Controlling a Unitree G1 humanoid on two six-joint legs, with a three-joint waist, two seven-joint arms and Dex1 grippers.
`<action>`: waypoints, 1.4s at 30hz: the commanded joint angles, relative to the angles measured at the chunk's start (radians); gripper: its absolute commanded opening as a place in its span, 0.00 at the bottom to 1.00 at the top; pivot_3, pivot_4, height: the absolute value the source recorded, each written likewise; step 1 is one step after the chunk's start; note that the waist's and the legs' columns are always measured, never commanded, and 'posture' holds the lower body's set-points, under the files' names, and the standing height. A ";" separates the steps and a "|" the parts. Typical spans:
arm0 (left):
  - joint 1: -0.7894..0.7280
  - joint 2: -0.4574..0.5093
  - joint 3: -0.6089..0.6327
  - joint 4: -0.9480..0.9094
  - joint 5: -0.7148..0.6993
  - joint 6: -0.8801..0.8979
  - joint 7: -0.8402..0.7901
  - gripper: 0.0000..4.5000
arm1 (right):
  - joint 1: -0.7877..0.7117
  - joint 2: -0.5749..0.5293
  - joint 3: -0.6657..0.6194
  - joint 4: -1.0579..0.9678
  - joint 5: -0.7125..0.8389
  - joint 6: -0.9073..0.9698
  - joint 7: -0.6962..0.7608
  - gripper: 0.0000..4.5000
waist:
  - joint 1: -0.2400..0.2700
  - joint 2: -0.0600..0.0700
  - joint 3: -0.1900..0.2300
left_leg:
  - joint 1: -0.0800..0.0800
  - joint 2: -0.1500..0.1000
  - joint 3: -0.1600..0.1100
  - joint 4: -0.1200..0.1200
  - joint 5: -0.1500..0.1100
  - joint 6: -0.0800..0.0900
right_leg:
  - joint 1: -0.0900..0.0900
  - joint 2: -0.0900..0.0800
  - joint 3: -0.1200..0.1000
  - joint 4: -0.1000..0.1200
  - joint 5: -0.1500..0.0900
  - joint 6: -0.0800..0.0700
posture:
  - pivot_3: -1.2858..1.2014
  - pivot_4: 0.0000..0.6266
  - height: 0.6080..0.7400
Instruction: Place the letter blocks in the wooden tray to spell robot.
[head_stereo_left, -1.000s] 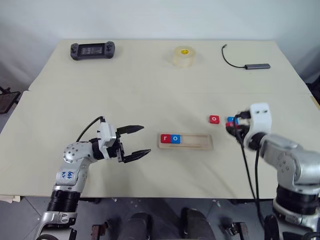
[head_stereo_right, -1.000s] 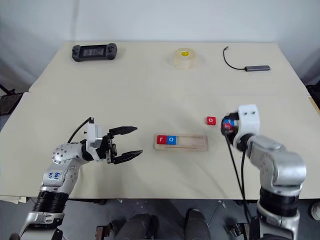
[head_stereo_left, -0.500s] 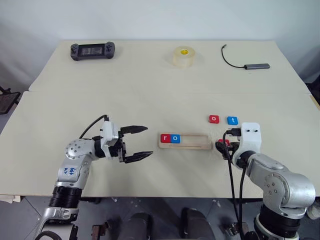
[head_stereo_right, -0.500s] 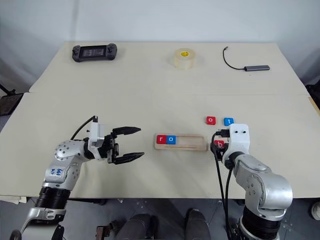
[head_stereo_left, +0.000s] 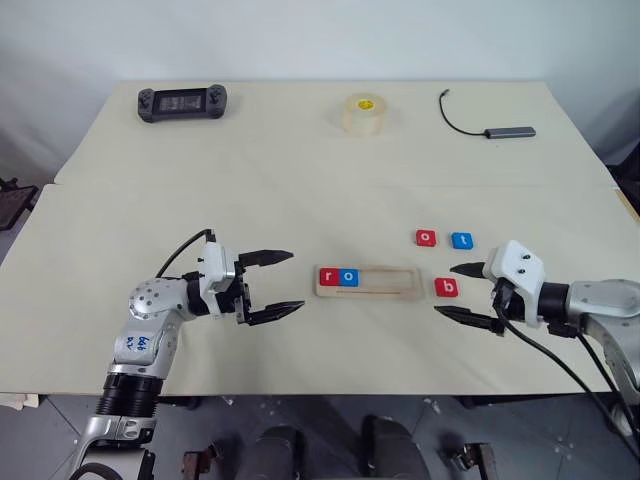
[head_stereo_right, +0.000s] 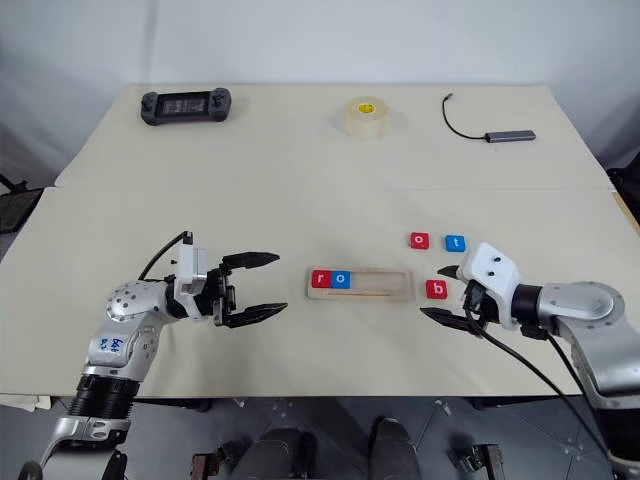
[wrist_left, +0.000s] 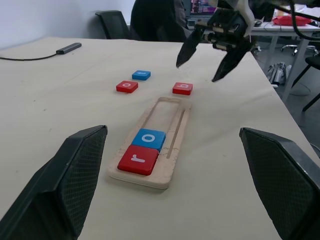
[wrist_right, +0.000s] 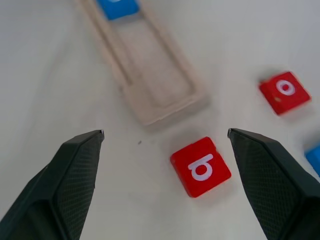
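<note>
The wooden tray (head_stereo_left: 369, 282) lies near the middle of the table (head_stereo_left: 300, 180), one tray in all. Five letter blocks are out: a red r (head_stereo_left: 329, 277) and a blue o (head_stereo_left: 349, 277) sit side by side at the tray's left end, and the other three lie loose on the table. From the tray, the red b (head_stereo_left: 447, 288) is just beside its right end at three o'clock, while the red o (head_stereo_left: 427, 238) and blue t (head_stereo_left: 462, 240) sit at about two o'clock, a little apart. The right gripper (head_stereo_left: 470, 294) hangs spread wide just right of the b, holding nothing. The left gripper (head_stereo_left: 280, 283) at nine o'clock is also wide apart and empty.
</note>
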 joint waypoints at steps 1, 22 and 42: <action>0.006 0.004 0.004 -0.039 -0.007 -0.009 0.003 1.00 | -0.098 -0.014 0.072 0.201 -0.078 -0.164 0.100 0.92 | 0.000 0.000 0.000 | 0.000 0.000 0.000 0.000 0.000 0.000 | 0.000 0.000 0.000 0.000 0.000 0.000 | 0.52 0.24 1.00; 0.042 0.004 0.004 -0.086 -0.006 -0.008 0.048 1.00 | -0.419 0.054 0.173 0.574 -0.148 -0.343 0.270 0.33 | 0.001 0.000 0.000 | -0.001 0.000 -0.004 0.002 0.000 -0.001 | 0.002 -0.001 -0.004 -0.002 0.000 0.000 | 0.52 0.24 1.00; 0.088 -0.005 0.001 -0.138 -0.006 -0.002 0.102 1.00 | -0.569 0.288 0.367 0.343 -0.222 0.020 0.243 0.33 | 0.001 0.001 0.000 | -0.003 0.000 -0.006 0.001 0.000 -0.002 | 0.000 -0.001 -0.006 -0.002 0.000 0.000 | 0.52 0.24 1.00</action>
